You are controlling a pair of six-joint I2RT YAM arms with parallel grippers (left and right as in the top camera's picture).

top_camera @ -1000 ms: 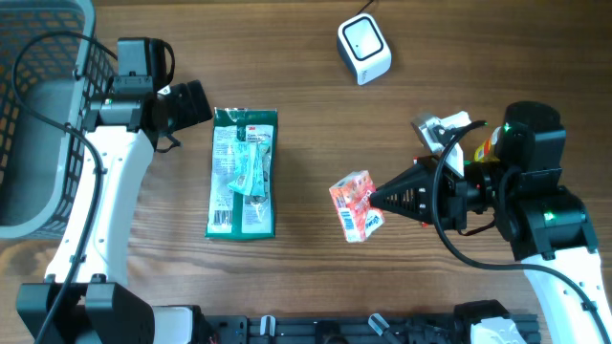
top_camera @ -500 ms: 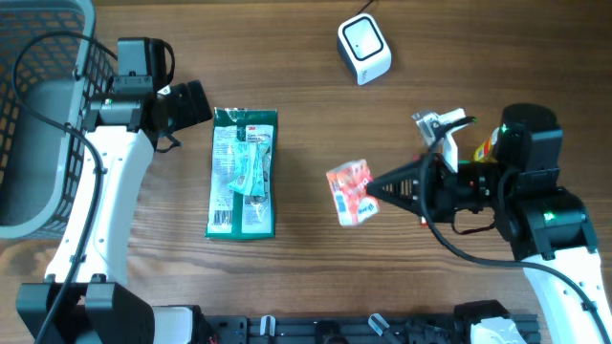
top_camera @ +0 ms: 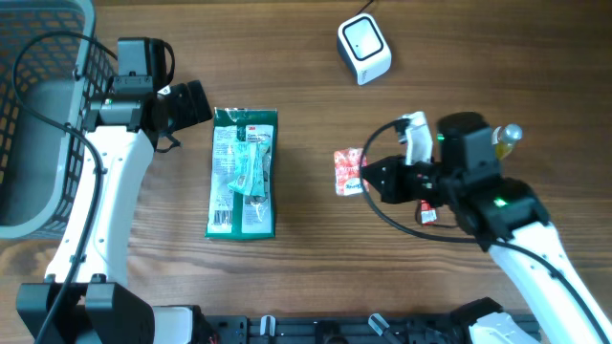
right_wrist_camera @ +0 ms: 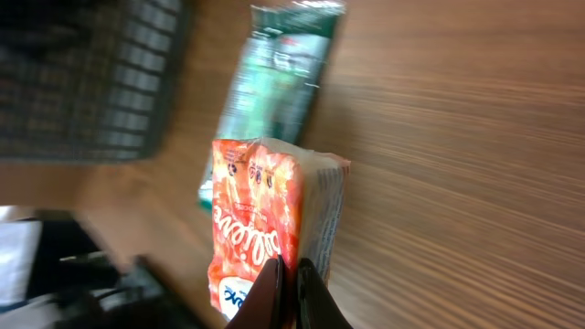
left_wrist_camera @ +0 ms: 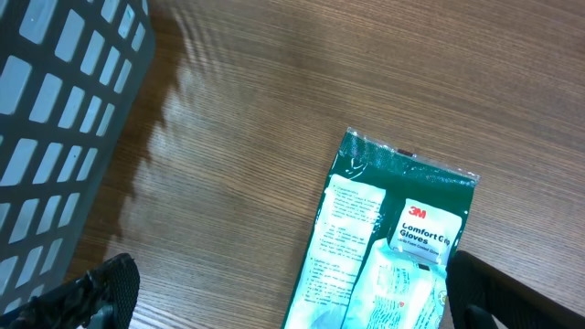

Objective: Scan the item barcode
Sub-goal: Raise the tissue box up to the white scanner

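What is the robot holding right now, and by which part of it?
The right gripper is shut on the orange snack packet, pinching the edge nearest it. The left gripper is open, holding nothing.

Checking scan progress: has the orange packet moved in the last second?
Yes. The orange packet, held in the right pincer, has moved toward the white scanner.

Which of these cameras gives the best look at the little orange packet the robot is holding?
The right wrist view: the orange packet is close and large, lettering visible, pinched by the right gripper. Overhead shows it small with its printed face showing. The left wrist view misses it.
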